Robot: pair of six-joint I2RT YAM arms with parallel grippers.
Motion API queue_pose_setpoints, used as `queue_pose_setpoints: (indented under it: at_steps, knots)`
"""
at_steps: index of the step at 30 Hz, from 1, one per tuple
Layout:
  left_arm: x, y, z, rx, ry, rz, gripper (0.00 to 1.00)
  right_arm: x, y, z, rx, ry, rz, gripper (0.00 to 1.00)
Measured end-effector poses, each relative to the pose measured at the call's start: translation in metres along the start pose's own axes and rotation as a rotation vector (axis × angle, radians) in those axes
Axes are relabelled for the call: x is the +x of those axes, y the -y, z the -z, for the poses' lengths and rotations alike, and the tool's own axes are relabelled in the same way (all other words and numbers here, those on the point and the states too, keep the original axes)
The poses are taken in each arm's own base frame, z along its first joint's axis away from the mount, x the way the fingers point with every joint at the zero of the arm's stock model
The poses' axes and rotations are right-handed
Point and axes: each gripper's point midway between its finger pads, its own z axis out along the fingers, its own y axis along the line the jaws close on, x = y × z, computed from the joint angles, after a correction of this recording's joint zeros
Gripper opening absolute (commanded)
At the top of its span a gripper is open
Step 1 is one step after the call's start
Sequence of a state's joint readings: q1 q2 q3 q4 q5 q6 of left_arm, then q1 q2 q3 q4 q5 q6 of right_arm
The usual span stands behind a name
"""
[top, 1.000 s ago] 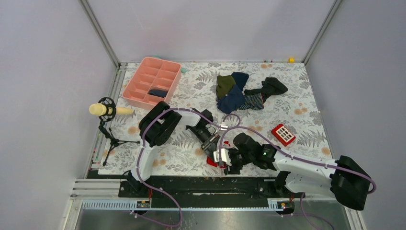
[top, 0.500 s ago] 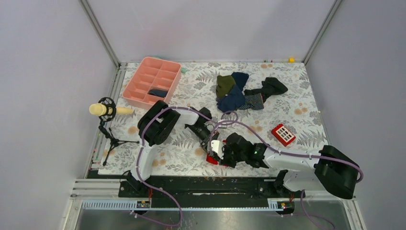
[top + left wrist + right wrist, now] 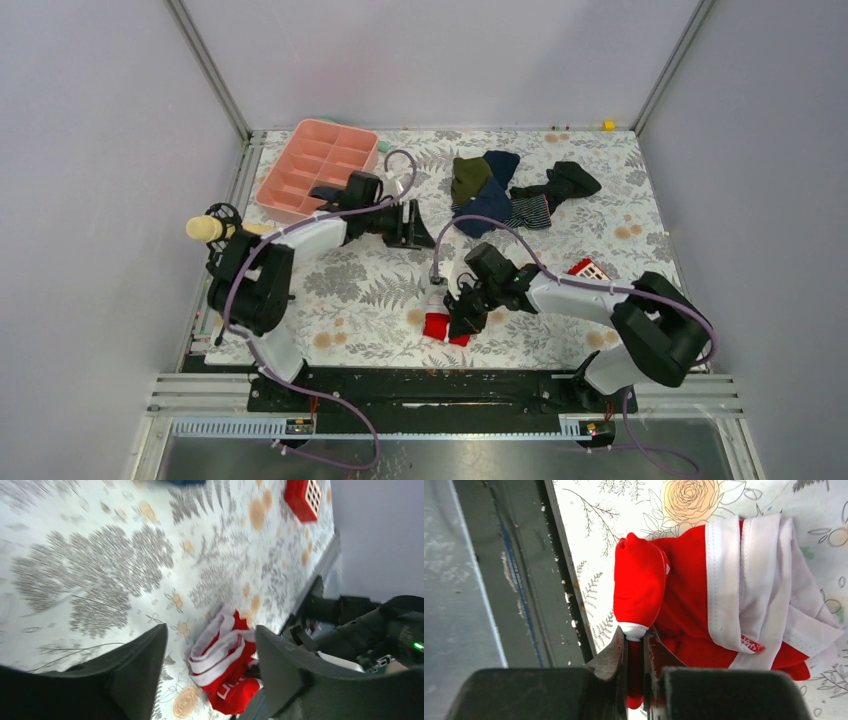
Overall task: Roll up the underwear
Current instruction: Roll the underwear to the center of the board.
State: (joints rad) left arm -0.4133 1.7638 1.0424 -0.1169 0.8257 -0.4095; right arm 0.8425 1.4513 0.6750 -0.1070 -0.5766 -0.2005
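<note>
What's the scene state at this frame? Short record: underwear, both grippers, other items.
underwear: red, white trim, bunched and folded, no tidy roll yet, at the near edge of the table
right gripper: shut on a fold of the underwear
left gripper: open, empty, beside the pink divided tray, apart from the underwear
clothes pile: navy, olive, striped and black, far side
red box: white squares, right of the underwear

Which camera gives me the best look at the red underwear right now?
The right wrist view: the underwear fills the frame, white trim sharp, a fold pinched in the right gripper. The left wrist view shows it small and blurred. The top view shows a red patch partly under that gripper.
</note>
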Motion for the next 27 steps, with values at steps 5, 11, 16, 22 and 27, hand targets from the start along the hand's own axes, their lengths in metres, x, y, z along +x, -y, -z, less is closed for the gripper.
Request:
queue_pose_setpoints:
  at_steps: [5, 11, 16, 22, 27]
  knots:
    - [-0.041, 0.019, 0.033, -0.124, 0.209, -0.086, 0.81, -0.001, 0.003, -0.001, -0.104, -0.013, -0.146, 0.0]
    - [-0.061, 0.054, 0.074, -0.194, 0.377, -0.207, 0.78, -0.008, 0.005, -0.011, -0.229, -0.071, -0.285, 0.0]
    - [-0.021, 0.082, 0.075, -0.171, 0.395, -0.462, 0.74, -0.007, 0.014, -0.013, -0.328, -0.082, -0.474, 0.0]
    - [0.097, 0.074, 0.039, -0.058, 0.202, -0.908, 0.72, -0.002, 0.02, -0.013, -0.426, -0.076, -0.631, 0.0]
    - [0.161, 0.055, 0.027, 0.053, 0.089, -1.296, 0.68, -0.002, 0.023, -0.016, -0.513, -0.098, -0.749, 0.0]
